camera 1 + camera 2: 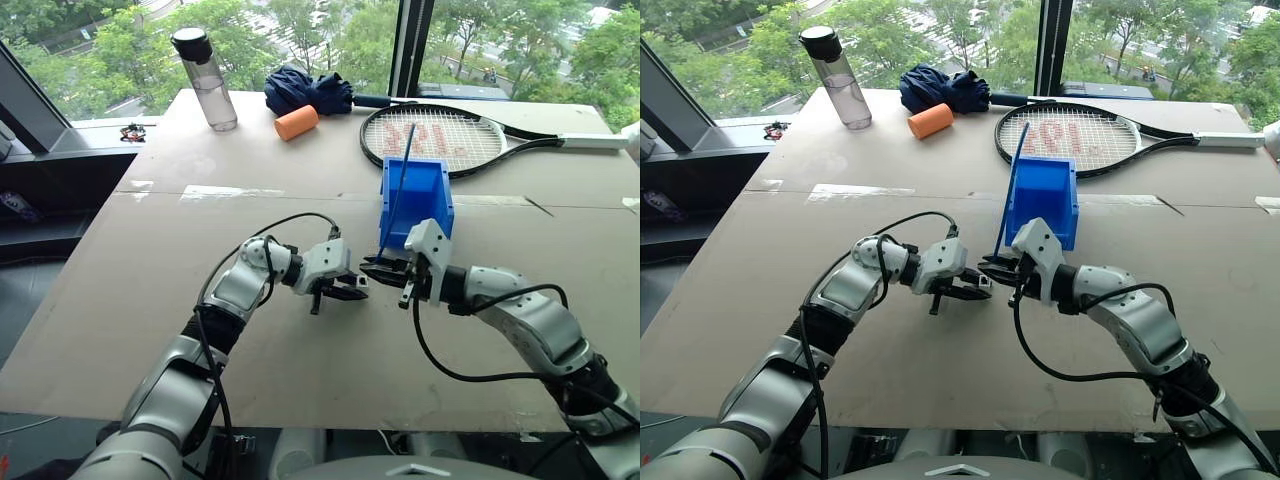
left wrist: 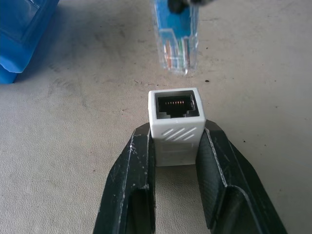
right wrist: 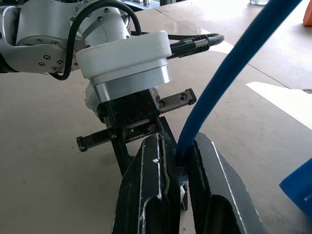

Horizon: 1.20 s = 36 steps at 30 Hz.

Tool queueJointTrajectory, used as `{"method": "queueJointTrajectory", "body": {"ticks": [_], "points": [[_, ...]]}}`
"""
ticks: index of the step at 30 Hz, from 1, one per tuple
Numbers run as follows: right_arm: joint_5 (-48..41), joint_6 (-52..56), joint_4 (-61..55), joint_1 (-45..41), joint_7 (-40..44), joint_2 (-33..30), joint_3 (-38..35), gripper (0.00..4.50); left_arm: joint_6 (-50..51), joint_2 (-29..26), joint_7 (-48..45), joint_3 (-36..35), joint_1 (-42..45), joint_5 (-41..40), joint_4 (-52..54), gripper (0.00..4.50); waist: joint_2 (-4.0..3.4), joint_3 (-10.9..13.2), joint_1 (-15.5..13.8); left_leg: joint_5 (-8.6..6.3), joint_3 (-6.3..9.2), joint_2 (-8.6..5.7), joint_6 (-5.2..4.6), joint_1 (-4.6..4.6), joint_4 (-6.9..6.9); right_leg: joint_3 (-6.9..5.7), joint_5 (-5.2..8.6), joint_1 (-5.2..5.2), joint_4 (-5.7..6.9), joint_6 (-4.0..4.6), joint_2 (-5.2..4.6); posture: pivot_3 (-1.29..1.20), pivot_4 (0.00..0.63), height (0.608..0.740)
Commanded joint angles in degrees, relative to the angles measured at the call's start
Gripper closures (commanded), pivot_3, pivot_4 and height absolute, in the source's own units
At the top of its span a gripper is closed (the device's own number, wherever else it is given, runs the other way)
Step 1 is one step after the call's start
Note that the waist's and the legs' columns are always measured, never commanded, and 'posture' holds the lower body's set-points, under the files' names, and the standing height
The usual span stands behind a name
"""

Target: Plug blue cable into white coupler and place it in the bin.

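Near the middle of the tabletop [image 1: 120, 320] the two tools meet tip to tip, just on the 6 o'clock side of the bin [image 1: 418, 200]. The left tool [image 1: 352, 290] is clenched on the white coupler [image 2: 175, 129]: in the left wrist view the two black fingers [image 2: 129, 190] press on its opposite sides, and its dark socket with a row of gold contacts faces away from the tool, open and unfilled. The clear plug [image 2: 176, 46] of the blue cable [image 1: 398, 195] hangs close in front of that socket, slightly off line with it and not touching it, its coloured wires visible through the plastic.

The right tool [image 1: 378, 268] is clenched on the blue cable just behind the plug; in the right wrist view the cable comes out from between its two fingers [image 3: 148, 190] and rises up and away. In the head views the cable climbs steeply toward 12 o'clock, crossing in front of the bin, with its free end standing above the bin's rim.

The bin sits upright on the tabletop. Beyond it at 12 to 1 o'clock lies a tennis racket [image 1: 440, 135]. At 11 o'clock are an orange cylinder [image 1: 296, 122] and a dark blue cloth bundle [image 1: 308, 90], touching each other, and farther toward 10 o'clock stands a clear water bottle [image 1: 205, 80] with a black cap.
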State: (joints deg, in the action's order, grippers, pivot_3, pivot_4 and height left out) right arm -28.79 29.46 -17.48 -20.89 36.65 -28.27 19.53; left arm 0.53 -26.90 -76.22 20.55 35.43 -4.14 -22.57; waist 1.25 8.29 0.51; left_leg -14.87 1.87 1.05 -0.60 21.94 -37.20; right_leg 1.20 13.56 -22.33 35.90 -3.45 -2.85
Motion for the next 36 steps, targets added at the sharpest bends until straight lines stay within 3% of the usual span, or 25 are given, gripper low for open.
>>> {"method": "queueJointTrajectory", "body": {"ticks": [1,19,36], "points": [[1.49,-1.16,0.78,-1.18,2.50,1.18,-0.61,4.50,0.20,0.72,-0.61,0.09,1.06,-0.01,0.08,3.97,0.00,0.00,-0.04,0.00,0.00,0.00,0.00,0.00,0.00,0.00,0.00,0.00,0.00,0.00,0.00,0.00,0.150,0.740],[16.02,-9.30,9.47,-1.27,12.78,-0.75,5.03,4.50,-0.02,0.73,-1.53,0.06,1.17,0.10,0.66,3.97,-0.01,-0.04,0.05,0.00,0.00,-0.01,0.00,-0.14,-0.01,0.00,0.00,0.12,0.02,-0.01,0.00,0.00,0.150,0.740],[21.79,-13.25,16.39,-3.42,20.30,1.15,8.26,4.50,0.81,1.58,-0.93,-0.30,0.39,-0.25,2.03,3.97,-0.04,-0.08,0.13,0.00,0.04,-0.01,0.00,-0.20,-0.02,-0.04,0.00,0.16,0.09,-0.01,0.00,0.00,0.150,0.740]]}}
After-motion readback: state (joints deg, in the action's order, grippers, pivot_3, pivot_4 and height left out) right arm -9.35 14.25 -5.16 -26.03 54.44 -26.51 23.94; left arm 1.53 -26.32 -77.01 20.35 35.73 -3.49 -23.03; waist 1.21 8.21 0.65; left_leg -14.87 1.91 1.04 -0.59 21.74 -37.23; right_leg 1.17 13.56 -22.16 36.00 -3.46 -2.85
